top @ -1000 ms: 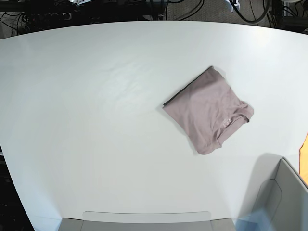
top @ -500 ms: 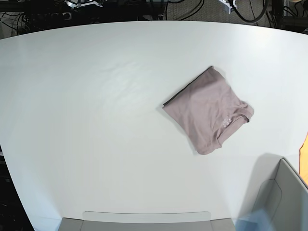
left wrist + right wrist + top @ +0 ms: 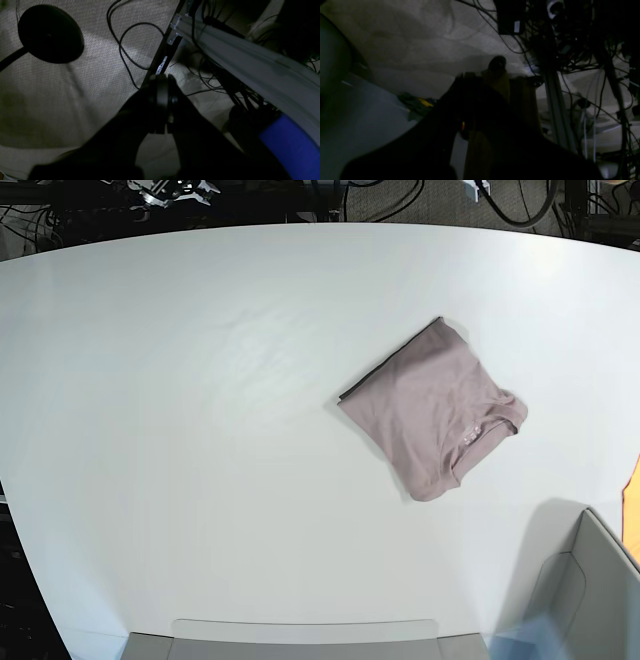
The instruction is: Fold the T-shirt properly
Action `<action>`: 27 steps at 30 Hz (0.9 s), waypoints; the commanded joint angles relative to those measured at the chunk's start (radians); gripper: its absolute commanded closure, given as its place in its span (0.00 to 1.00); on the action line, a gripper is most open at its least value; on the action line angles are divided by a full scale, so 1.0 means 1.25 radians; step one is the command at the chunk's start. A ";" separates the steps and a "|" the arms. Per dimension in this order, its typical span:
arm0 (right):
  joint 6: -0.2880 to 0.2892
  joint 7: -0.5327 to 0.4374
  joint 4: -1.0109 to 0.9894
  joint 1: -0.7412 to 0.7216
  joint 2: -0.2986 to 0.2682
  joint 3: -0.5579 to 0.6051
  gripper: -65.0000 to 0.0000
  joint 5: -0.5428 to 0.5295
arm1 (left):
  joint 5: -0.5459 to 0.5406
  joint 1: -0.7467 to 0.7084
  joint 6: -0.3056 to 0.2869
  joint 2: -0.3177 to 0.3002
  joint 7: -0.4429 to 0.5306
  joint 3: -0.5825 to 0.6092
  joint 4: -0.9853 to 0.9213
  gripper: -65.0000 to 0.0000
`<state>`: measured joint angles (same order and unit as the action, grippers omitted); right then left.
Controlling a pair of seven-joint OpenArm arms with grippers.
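Both arms are pulled back off the white surface, their wrist cameras looking down past its edge at the carpeted floor and tangled black cables. The left gripper points down toward the floor, its 2 dark fingers pressed together with nothing between them. The right gripper is a dark, poorly lit shape above the floor and an aluminium frame post; its fingers are likewise pressed together and hold nothing. In the base view neither gripper reaches over the surface.

1 T-shirt lies on the surface, right of centre, folded into a compact, roughly square packet turned diagonally. Its ribbed neck sits at the packet's right corner. 1 grey bin stands at the lower right corner, well apart from the T-shirt.
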<state>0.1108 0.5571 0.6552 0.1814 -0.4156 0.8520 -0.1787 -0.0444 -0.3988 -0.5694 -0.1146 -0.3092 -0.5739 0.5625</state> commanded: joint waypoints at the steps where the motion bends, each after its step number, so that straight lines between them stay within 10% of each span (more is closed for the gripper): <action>1: 0.003 0.010 -0.012 -0.003 -0.007 -0.002 1.00 0.002 | -0.001 -0.008 -0.004 -0.003 0.004 -0.001 0.005 1.00; 14: 0.003 -0.184 -0.296 -0.081 0.068 -0.002 1.00 0.004 | -0.001 0.031 -0.004 -0.002 -0.001 -0.001 0.002 1.00; 27: 0.003 -0.190 -0.375 -0.100 0.174 -0.002 1.00 0.002 | -0.001 0.107 -0.004 -0.003 0.002 -0.001 0.002 1.00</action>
<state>0.1101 0.3138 0.1883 0.0551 -0.1944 0.8474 -0.1768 -0.0444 -0.2558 -0.5694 -0.1116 -0.3115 -0.5739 0.5587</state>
